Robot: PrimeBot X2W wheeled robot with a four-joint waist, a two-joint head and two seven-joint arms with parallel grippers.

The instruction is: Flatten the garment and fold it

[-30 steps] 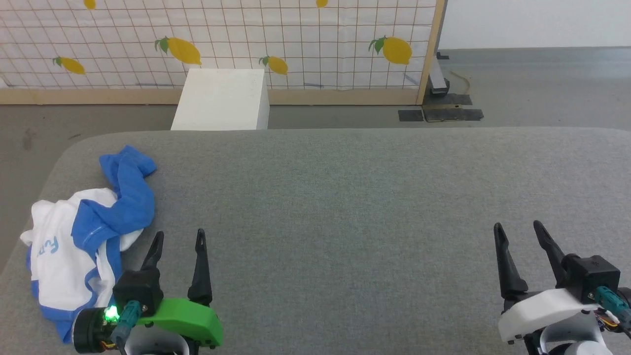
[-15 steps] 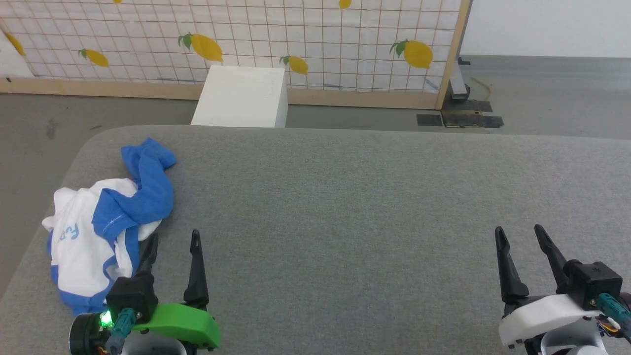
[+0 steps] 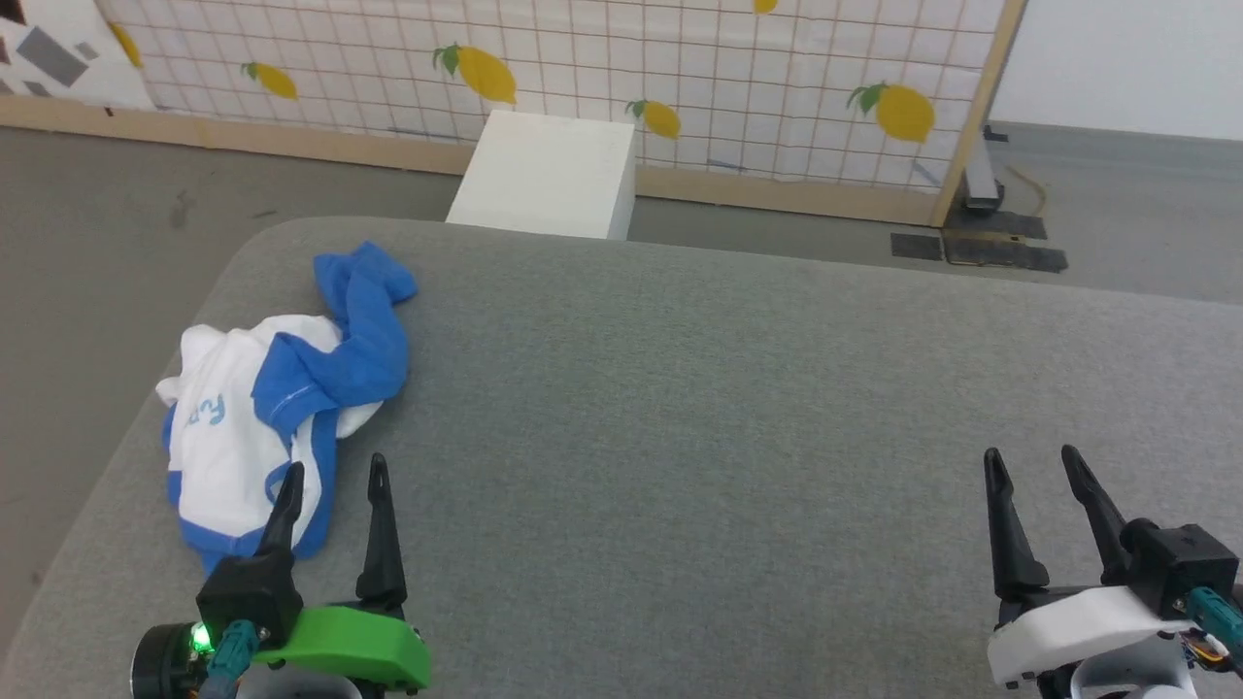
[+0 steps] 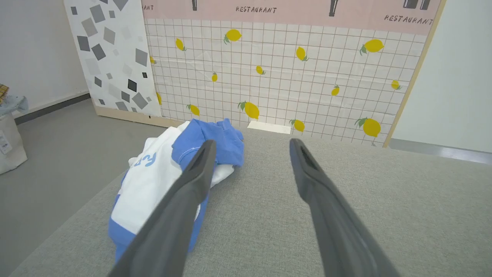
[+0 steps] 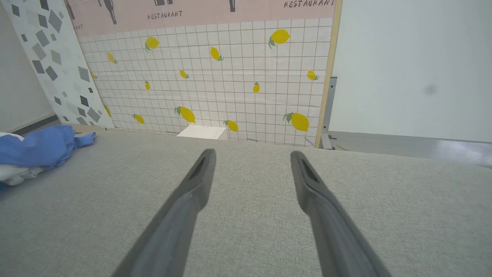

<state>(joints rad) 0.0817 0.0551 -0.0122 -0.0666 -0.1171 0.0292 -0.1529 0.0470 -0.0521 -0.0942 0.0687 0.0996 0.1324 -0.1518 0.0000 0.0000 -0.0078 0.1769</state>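
Observation:
The garment (image 3: 262, 417), a white T-shirt with royal-blue sleeves and blue lettering, lies crumpled in a heap near the left end of the grey padded table (image 3: 699, 417). One blue sleeve trails toward the far edge. My left gripper (image 3: 335, 471) stands open just in front of the heap, nothing between its fingers; its left finger overlaps the heap's near edge. In the left wrist view the garment (image 4: 153, 181) sits left of and behind my left gripper (image 4: 250, 144). My right gripper (image 3: 1029, 456) is open over bare table at the lower right. The garment (image 5: 34, 148) shows at the left edge of the right wrist view, far from my right gripper (image 5: 251, 154).
A white box (image 3: 549, 175) stands on the floor beyond the table's far edge. Behind it is a lemon-patterned grid panel (image 3: 680, 87) in a wooden frame. The table's rounded left corner lies close to the garment. Grey floor surrounds the table.
The head camera has turned left, shifting the whole picture rightward. Both grippers stay open; the left one sits a little lower in the view and closer to the garment's near edge.

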